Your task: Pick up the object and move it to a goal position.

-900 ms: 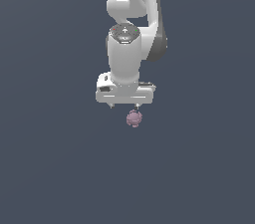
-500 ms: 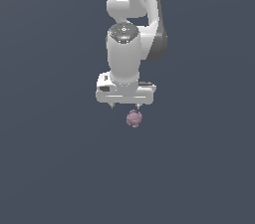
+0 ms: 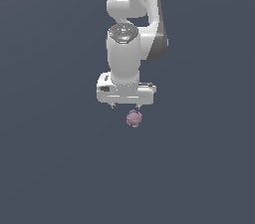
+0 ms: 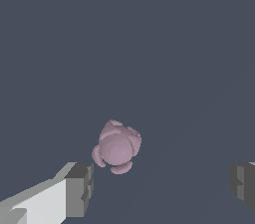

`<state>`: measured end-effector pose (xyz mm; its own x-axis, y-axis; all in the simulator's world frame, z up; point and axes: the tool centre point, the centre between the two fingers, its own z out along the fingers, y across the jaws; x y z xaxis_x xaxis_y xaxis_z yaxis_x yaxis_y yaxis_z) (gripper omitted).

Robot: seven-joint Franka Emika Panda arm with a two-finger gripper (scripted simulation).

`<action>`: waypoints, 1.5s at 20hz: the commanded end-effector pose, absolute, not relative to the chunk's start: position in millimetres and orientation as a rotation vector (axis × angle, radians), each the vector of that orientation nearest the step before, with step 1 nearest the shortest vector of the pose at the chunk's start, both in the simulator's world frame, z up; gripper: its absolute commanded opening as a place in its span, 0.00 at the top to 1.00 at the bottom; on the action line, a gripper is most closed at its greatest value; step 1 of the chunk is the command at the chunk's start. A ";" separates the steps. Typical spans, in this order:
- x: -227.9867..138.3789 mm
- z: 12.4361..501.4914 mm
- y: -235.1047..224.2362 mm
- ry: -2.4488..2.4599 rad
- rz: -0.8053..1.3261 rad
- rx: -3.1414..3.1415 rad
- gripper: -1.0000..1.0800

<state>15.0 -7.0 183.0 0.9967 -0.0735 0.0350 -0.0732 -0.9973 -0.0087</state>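
Pink-mauve object lying free under the white gripper.
Jaws spread wide; neither dark fingertip touches the lumpy ball.

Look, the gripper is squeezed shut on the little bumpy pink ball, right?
Not quite. The gripper is open, with its fingers spread wide apart, and the little bumpy pink ball sits loose between them, touching neither. The wrist view shows this. In the exterior view the ball is just below the gripper.
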 end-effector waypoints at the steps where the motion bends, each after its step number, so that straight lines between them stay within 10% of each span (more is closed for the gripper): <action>1: 14.3 179.7 -5.4 0.137 -0.053 -3.130 0.04; 30: -11.3 90.6 33.2 0.789 -0.001 -3.040 0.04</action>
